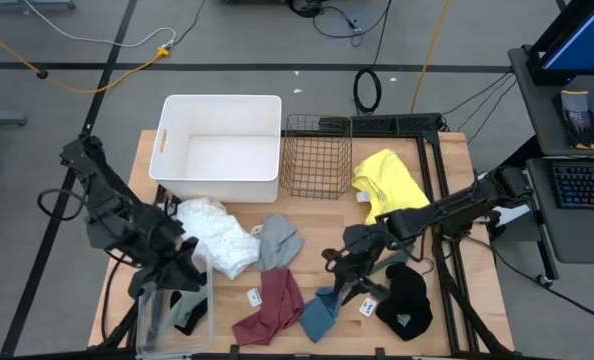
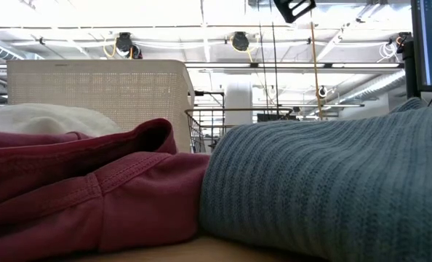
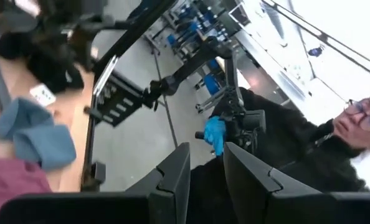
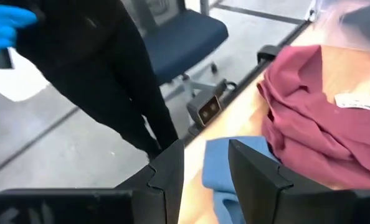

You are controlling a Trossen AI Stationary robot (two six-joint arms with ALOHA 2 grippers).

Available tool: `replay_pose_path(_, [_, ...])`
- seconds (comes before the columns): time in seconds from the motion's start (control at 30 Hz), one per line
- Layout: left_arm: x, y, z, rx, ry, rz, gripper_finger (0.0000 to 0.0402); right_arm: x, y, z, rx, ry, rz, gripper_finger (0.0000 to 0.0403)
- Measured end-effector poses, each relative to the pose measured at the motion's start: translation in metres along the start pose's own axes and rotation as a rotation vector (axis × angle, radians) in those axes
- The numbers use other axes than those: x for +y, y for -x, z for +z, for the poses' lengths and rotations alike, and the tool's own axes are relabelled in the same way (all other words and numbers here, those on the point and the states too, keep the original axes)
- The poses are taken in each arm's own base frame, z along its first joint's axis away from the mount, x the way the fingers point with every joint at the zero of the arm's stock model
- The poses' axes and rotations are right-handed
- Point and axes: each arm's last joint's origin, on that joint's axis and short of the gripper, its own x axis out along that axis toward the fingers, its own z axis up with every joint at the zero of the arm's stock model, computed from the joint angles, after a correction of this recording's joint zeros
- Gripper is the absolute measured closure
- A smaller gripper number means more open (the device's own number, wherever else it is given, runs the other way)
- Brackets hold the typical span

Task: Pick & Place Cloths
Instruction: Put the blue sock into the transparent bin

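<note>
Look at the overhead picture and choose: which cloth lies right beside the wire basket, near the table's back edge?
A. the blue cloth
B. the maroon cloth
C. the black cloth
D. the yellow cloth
D: the yellow cloth lies right next to the wire basket, while the maroon cloth, blue cloth and black cloth all lie toward the front edge.

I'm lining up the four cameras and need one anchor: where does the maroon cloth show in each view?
High view: maroon cloth lies on the table's near edge, left of the teal-blue cloth.
Low view: it fills the lower left, touching the teal-blue cloth.
Left wrist view: only a corner shows, at lower left.
Right wrist view: it lies crumpled at right.
Shared landmark: the teal-blue cloth beside it, in all four views.
</note>
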Motion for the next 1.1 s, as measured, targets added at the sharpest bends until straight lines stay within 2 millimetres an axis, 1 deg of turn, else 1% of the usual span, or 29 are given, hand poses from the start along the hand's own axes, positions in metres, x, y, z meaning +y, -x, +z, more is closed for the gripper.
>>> replay_pose_path(0.17, [-0.001, 0.0, 0.001, -0.007, -0.005, -0.008, 0.0305, 0.01, -0.007, -0.006, 0.065, 0.053, -0.044, 0.0286])
replay_pose_path(0.27, [-0.001, 0.0, 0.001, -0.018, -0.03, 0.001, 0.0305, 0.015, -0.011, -0.011, 0.122, 0.084, -0.092, 0.0279])
replay_pose_path(0.43, [0.0, -0.001, 0.002, -0.056, -0.099, 0.037, 0.0305, 0.024, -0.016, -0.018, 0.212, 0.152, -0.196, 0.0249])
replay_pose_path(0.53, [0.001, -0.001, 0.003, -0.073, -0.105, 0.051, 0.0304, 0.027, -0.019, -0.022, 0.257, 0.202, -0.243, 0.0226])
replay_pose_path(0.67, [0.001, -0.001, 0.003, -0.089, -0.105, 0.065, 0.0304, 0.026, -0.025, -0.025, 0.283, 0.258, -0.26, 0.0198])
replay_pose_path(0.8, [0.002, -0.002, 0.003, -0.113, -0.105, 0.086, 0.0304, 0.019, -0.033, -0.032, 0.328, 0.287, -0.287, 0.0179])
replay_pose_path(0.93, [0.001, -0.006, 0.002, -0.121, -0.101, 0.086, 0.0304, 0.013, -0.041, -0.039, 0.37, 0.318, -0.315, 0.0171])
replay_pose_path(1.1, [0.003, -0.011, -0.001, -0.111, -0.106, 0.1, 0.0304, 0.007, -0.055, -0.052, 0.426, 0.31, -0.295, 0.017])
